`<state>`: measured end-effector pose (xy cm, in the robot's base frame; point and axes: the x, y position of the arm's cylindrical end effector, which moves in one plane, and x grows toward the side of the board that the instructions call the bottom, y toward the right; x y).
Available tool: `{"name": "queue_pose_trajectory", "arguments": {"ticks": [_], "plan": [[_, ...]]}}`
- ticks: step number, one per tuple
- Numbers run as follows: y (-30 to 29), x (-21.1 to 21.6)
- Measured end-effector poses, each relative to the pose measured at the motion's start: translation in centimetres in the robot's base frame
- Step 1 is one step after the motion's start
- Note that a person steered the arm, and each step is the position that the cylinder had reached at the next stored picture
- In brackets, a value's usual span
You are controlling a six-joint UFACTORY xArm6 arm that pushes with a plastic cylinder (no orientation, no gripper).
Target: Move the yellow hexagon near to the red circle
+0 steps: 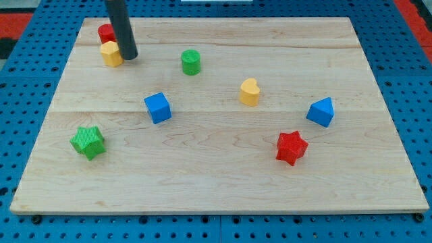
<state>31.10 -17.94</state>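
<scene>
Yellow hexagon (pixel 111 53) touching tip (pixel 129 57) on view's left, just below red circle (pixel 106 32); no claw, so nothing held.

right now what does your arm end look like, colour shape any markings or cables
What shows of me is a straight, round rod, dark grey to black, plain and smooth, coming in from the view's top. I see no markings, cables or sleeves on it. My tip is blunt and flat-ended, right beside the yellow hexagon, on its right in the view, with the red circle just above. The arm itself is out of frame.
</scene>
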Motion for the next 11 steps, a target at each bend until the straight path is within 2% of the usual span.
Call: {"name": "queue_pose_trajectory", "arguments": {"ticks": [1,2,4,7,9,10,11], "plan": [[-2.2,0.0],[-1.4,3.5],[-9.0,4.8],[-8.4,2.4],[-5.6,1.5],[-5.3,1.5],[-0.5,4.0]]}}
